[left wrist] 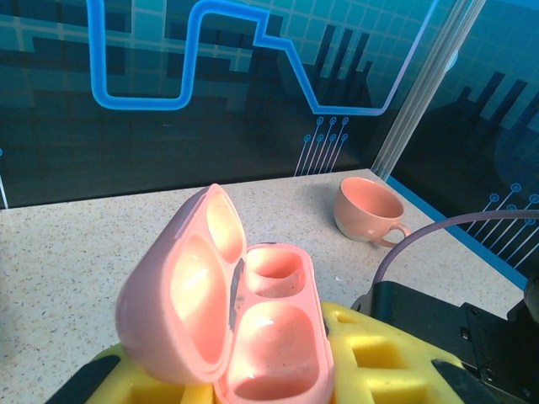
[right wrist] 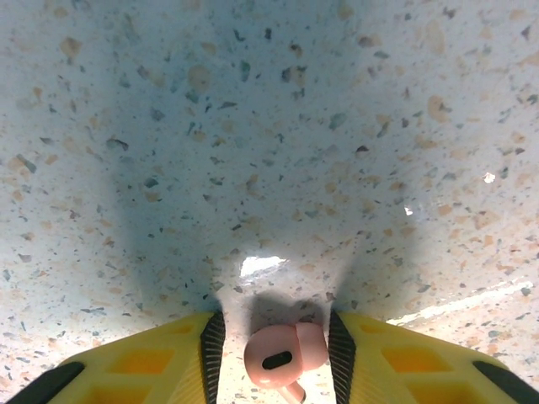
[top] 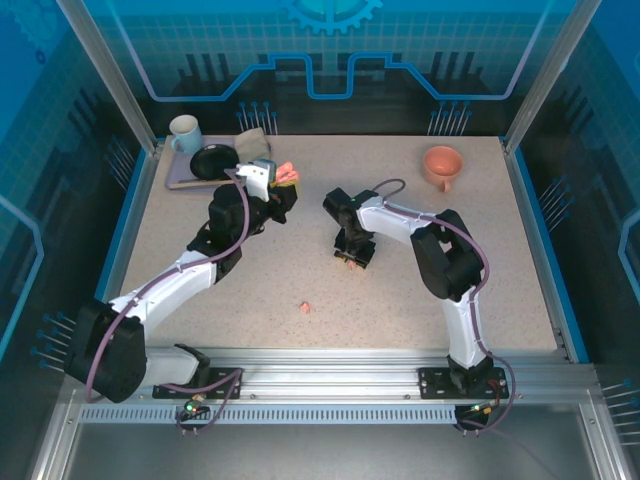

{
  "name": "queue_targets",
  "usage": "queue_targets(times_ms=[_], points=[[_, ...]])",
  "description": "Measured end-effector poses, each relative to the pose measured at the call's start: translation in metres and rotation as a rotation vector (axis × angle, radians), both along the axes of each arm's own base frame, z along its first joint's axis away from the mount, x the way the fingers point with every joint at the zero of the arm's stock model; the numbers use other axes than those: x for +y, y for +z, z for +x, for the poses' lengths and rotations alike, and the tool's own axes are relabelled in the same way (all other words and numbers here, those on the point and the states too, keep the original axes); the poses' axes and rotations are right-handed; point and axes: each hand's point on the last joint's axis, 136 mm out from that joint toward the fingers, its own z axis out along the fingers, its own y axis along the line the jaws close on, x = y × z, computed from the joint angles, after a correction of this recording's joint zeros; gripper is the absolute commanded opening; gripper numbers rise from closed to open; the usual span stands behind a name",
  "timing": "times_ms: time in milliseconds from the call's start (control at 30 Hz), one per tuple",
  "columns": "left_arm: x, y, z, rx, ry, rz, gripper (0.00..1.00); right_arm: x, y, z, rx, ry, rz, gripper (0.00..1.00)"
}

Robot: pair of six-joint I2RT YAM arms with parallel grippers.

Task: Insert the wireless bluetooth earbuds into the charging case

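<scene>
The charging case [left wrist: 274,328] is salmon-pink with its lid swung open, and both wells show nothing inside. My left gripper [left wrist: 244,379] is shut on it, yellow fingers [left wrist: 379,353] at its sides, raised over the back left of the table [top: 285,180]. My right gripper [top: 350,258] is down at the table's middle, open. A pink earbud [right wrist: 282,358] lies on the table between its pads [right wrist: 212,353], close to the right pad with a gap on the left. A second pink earbud [top: 304,307] lies loose nearer the front.
A tray [top: 180,182] at the back left carries a pale mug [top: 184,133] and a black bowl [top: 213,160]. A salmon cup [top: 441,165] stands at the back right, also seen beyond the case [left wrist: 366,209]. Glass walls enclose the table.
</scene>
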Motion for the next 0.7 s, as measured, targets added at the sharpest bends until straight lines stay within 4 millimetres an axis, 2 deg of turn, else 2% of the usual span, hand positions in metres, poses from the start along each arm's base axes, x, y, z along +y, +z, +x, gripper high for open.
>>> queue_targets(times_ms=[333,600,700], points=[[-0.002,-0.003,0.000,0.007,-0.012,0.001,0.00,-0.002,0.000,0.001,-0.021,0.016,0.015,0.25],[-0.004,-0.003,-0.002,0.007,-0.029,-0.001,0.00,-0.004,0.003,0.000,-0.090,0.042,0.057,0.22],[-0.004,-0.009,-0.005,0.016,-0.034,0.001,0.00,-0.011,0.005,-0.002,-0.113,0.053,0.051,0.22]])
